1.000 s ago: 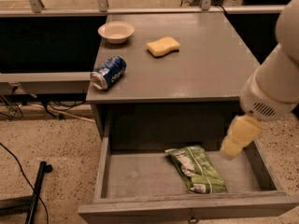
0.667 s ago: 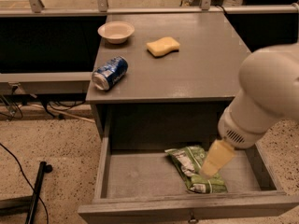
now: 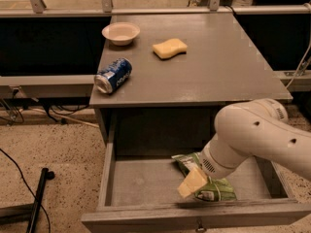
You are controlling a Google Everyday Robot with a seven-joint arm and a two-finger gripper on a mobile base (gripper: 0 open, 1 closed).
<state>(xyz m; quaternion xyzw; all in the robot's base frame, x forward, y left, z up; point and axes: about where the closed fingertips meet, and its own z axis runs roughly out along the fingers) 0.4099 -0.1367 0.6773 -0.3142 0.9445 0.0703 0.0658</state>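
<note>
Reaching into the open drawer (image 3: 141, 181), the gripper (image 3: 190, 184) now sits low over the front half of the green snack bag (image 3: 219, 192). A second ago it hung at the drawer's right side, clear of the bag. Since then it has moved left and down, and the white arm (image 3: 252, 135) has swung across the drawer's right part. The bag lies in the same spot on the drawer floor, right of the middle. The gripper covers the bag's centre, so contact is hard to judge, and I cannot tell whether the gripper is open or closed. On the tabletop (image 3: 223, 67) the blue can (image 3: 112, 75) on its side, the yellow sponge (image 3: 169, 48) and the white bowl (image 3: 121, 33) are unmoved.
</note>
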